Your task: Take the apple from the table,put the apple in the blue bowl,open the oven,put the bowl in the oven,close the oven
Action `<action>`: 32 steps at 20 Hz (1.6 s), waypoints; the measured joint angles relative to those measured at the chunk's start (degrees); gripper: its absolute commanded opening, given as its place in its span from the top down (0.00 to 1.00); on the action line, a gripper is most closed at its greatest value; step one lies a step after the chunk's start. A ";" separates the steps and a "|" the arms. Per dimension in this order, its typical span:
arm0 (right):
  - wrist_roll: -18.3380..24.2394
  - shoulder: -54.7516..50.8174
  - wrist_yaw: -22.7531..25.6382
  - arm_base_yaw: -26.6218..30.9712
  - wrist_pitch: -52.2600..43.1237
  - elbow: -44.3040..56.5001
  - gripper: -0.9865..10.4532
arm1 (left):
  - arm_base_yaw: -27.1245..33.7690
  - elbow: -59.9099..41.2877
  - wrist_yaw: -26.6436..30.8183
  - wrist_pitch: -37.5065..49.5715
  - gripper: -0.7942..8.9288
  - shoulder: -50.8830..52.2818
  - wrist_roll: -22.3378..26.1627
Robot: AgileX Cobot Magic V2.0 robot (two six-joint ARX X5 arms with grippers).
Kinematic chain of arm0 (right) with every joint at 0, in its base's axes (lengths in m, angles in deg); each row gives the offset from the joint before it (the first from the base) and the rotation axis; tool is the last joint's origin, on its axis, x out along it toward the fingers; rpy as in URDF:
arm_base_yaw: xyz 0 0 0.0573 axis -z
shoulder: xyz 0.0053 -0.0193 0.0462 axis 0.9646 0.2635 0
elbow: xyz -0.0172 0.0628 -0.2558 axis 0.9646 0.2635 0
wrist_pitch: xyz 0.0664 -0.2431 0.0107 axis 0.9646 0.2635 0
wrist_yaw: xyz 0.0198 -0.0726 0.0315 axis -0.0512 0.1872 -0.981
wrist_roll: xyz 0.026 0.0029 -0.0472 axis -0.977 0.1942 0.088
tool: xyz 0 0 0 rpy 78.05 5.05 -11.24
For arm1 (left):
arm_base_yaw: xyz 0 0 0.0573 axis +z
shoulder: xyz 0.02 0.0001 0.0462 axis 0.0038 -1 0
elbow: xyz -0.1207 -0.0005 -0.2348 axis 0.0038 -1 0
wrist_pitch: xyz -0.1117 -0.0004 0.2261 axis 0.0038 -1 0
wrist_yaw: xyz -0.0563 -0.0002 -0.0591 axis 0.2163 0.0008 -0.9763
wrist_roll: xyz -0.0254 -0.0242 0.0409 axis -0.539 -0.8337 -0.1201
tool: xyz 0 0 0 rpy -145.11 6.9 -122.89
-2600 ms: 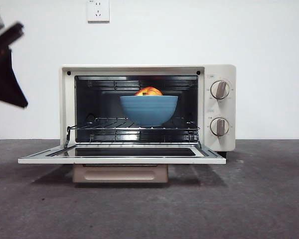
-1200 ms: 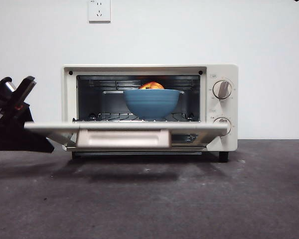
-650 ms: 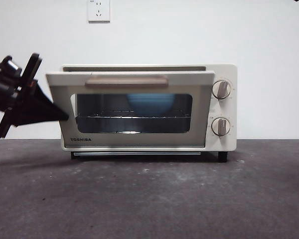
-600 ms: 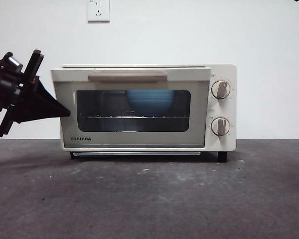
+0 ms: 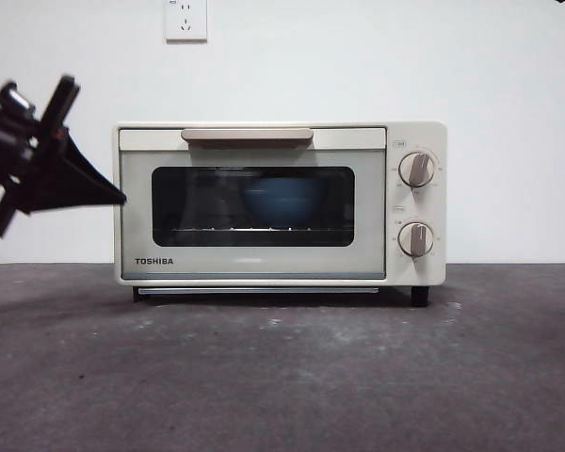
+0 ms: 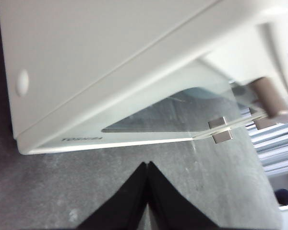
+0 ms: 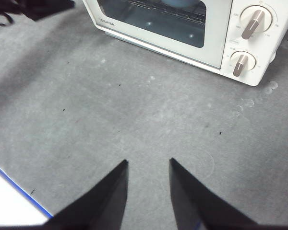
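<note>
The cream-white oven (image 5: 254, 273) stands on the dark grey table (image 5: 282, 377) with its door shut and the beige handle (image 5: 247, 136) at the top. Through the dark glass the blue bowl (image 5: 282, 200) shows dimly on the rack. The apple is hidden behind the glass. My left gripper (image 5: 116, 198) hangs shut just off the oven's left front edge, touching nothing; its wrist view shows the jaws (image 6: 146, 166) pressed together below the oven (image 6: 86, 48) and handle (image 6: 271, 98). My right gripper (image 7: 148, 164) is open, high over bare table in front of the oven (image 7: 216, 43).
Two grey knobs (image 5: 415, 169) sit on the oven's right panel. A white wall with a socket (image 5: 185, 19) stands behind. A white strip with a blue line (image 7: 9, 201) marks the table's near edge in the right wrist view.
The oven door has swung up from lying flat open to fully shut, with the bowl and apple inside. My left gripper has drawn slightly up and away from the door's left edge.
</note>
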 measured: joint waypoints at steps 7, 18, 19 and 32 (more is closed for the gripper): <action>1.01 0.09 0.02 0.00 -2.62 0.00 0.79 | -2.56 0.00 9.77 -16.59 0.91 15.12 8.90; 1.95 -0.15 -0.07 0.00 -12.81 2.12 0.79 | -11.91 0.00 26.77 -35.85 0.91 41.38 16.41; 1.95 -0.37 -0.04 0.00 -13.99 3.34 0.79 | -12.85 0.00 28.24 -37.35 0.91 43.58 16.61; 1.70 -3.91 -3.08 0.00 -35.69 17.99 0.91 | -15.65 0.00 35.30 -50.40 0.91 55.84 17.81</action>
